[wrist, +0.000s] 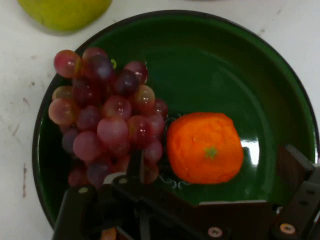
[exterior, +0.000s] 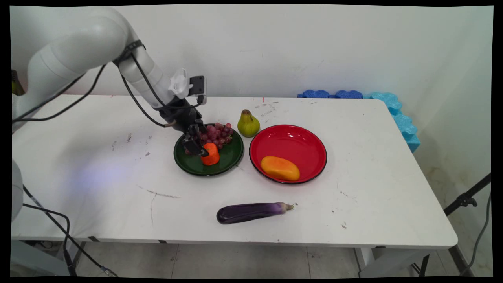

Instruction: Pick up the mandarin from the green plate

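A green plate (exterior: 232, 157) holding grapes (exterior: 218, 133) and an orange (exterior: 212, 155) is seen at centre frame. A pear (exterior: 248, 124) is placed just above it. A mango (exterior: 279, 168) is held in a red plate (exterior: 290, 141) right of centre. An eggplant (exterior: 251, 212) is laid at lower centre, and blue foam (exterior: 397, 114) is stacked at upper right.

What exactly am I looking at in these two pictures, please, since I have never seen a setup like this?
This is a white robot arm with a black two-fingered claw at its end, working at a white table. The wide picture comes from a fixed camera above the table's near side. The close picture comes from a camera on the robot's hand, looking along the claw.

On the table are a green plate holding red grapes and an orange fruit, a red plate holding a yellow-orange fruit, a pear behind the plates, and an eggplant nearer the front.

The claw hangs low over the green plate, open, its fingers on either side of the orange fruit. It holds nothing.
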`<action>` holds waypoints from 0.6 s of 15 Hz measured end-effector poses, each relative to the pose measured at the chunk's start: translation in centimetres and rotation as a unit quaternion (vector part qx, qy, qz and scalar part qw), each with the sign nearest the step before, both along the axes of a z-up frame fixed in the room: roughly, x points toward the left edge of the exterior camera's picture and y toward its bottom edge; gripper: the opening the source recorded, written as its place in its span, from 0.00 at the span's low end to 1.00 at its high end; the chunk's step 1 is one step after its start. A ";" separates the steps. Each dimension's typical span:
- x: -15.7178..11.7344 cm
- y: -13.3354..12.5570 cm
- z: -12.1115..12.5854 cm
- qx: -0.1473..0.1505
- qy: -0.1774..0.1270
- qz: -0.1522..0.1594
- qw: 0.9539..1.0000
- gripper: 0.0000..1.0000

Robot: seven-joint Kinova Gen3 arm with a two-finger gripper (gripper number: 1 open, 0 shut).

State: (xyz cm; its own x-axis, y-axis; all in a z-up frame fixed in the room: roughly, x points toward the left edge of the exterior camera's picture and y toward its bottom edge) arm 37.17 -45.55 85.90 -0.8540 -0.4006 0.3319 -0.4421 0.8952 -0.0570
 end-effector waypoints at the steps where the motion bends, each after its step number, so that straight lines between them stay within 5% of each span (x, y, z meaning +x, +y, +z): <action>1: 0.0 -0.2 -0.5 0.001 -0.001 -0.001 1.000 1.00; 7: -0.3 -0.9 -2.4 0.006 -0.002 -0.007 1.000 1.00; 8: -0.4 -0.9 -2.6 0.006 -0.002 -0.008 1.000 0.00; 9: -0.5 -0.9 -2.9 0.007 -0.002 -0.011 1.000 0.00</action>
State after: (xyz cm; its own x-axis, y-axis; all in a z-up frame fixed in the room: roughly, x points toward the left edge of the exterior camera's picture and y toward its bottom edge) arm 36.68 -46.45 83.01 -0.8641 -0.3866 0.3222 -0.4224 0.9052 -0.0464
